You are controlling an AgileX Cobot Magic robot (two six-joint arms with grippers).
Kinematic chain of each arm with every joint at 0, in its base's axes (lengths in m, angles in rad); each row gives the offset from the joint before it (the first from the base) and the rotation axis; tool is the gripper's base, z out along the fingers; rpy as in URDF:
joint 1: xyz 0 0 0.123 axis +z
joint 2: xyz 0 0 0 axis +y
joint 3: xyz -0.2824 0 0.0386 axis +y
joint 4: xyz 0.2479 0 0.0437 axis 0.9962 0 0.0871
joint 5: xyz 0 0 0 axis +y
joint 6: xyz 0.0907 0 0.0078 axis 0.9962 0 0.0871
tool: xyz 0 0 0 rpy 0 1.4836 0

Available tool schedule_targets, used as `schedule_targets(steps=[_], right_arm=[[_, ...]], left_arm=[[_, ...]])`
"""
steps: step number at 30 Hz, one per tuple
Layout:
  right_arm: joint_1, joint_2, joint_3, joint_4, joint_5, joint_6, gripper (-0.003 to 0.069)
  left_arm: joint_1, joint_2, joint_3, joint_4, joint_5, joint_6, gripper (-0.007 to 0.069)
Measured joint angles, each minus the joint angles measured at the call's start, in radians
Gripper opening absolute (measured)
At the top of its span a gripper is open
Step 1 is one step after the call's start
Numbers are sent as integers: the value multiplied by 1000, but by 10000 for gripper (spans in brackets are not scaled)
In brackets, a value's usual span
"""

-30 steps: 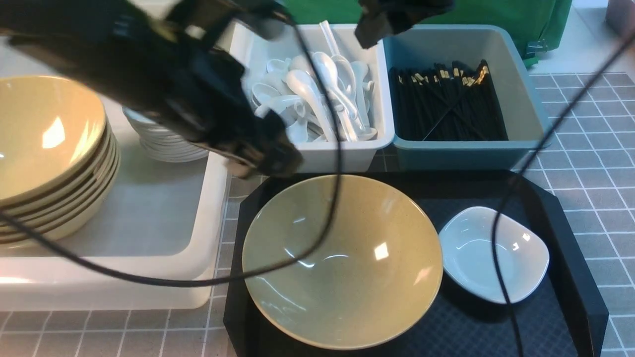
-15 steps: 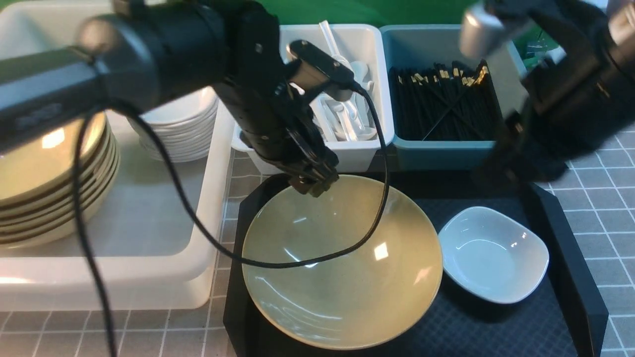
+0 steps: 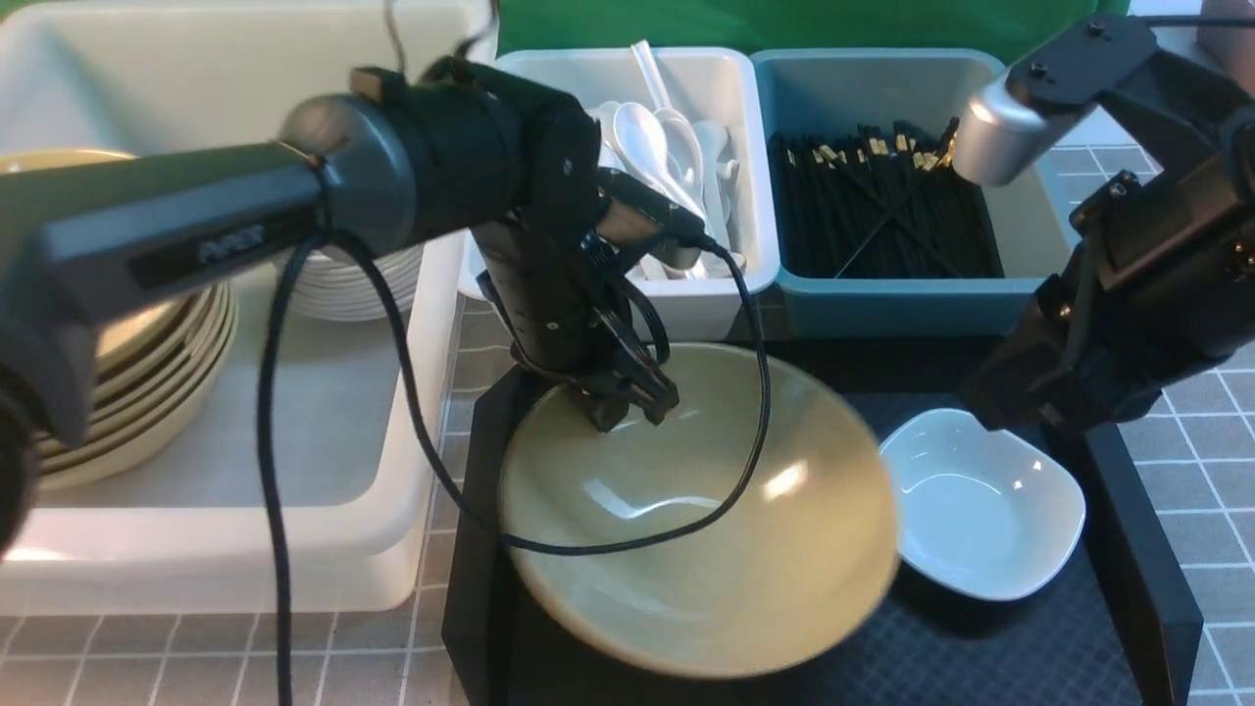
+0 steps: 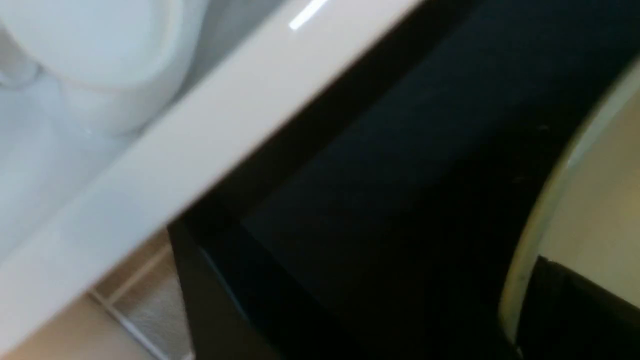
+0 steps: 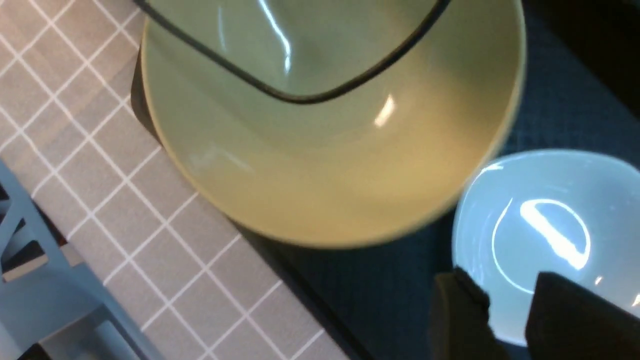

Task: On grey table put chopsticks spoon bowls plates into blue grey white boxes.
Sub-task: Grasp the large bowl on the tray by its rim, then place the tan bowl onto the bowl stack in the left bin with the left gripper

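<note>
Left arm down at the black textured tray (image 3: 1137,549), right arm well above it, within the last second. Left gripper (image 3: 632,404): clamped on the far rim of the large pale olive-yellow glossy bowl (image 3: 784,579), now tipped, blurred and shifted toward the tray's right side. Lift apparently begun; likely bound for the big translucent whitish tub (image 3: 196,579) left of the tray. Right gripper (image 5: 505,300): fingers narrowed well above the small glossy white rounded-square dish (image 5: 545,225) in the tray's right part; not gripping it, dish unmoved. Pale lettering on the left arm (image 3: 230,243), too blurred to read.
</note>
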Motion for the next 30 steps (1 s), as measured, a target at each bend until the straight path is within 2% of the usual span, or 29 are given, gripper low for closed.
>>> schedule_targets(steps=[5,7,10,15,20,22,23,24,26,30], right_arm=[[0,0,0,4,-26,-21,172],[13,0,0,18,-56,-46,86],[47,0,-7,29,-80,-60,39],[186,2,-105,42,-105,-78,34],[292,19,-230,49,-105,-105,34],[323,27,-266,52,-105,-118,34],[339,30,-280,51,-105,-122,34],[341,31,-283,51,-105,-123,34],[348,33,-288,52,-104,-132,34],[349,34,-288,47,-92,-158,34]], left_arm=[[-2,-70,0,-17,24,-14,26],[15,-150,1,-28,36,-18,5],[54,-225,2,-49,37,-14,10],[246,-422,3,-200,65,-6,8],[511,-596,3,-315,103,22,8],[656,-659,3,-335,115,30,8],[778,-692,3,-346,131,40,8],[794,-699,3,-348,133,41,8],[958,-720,3,-361,164,45,8],[1165,-712,55,-393,137,48,8]])
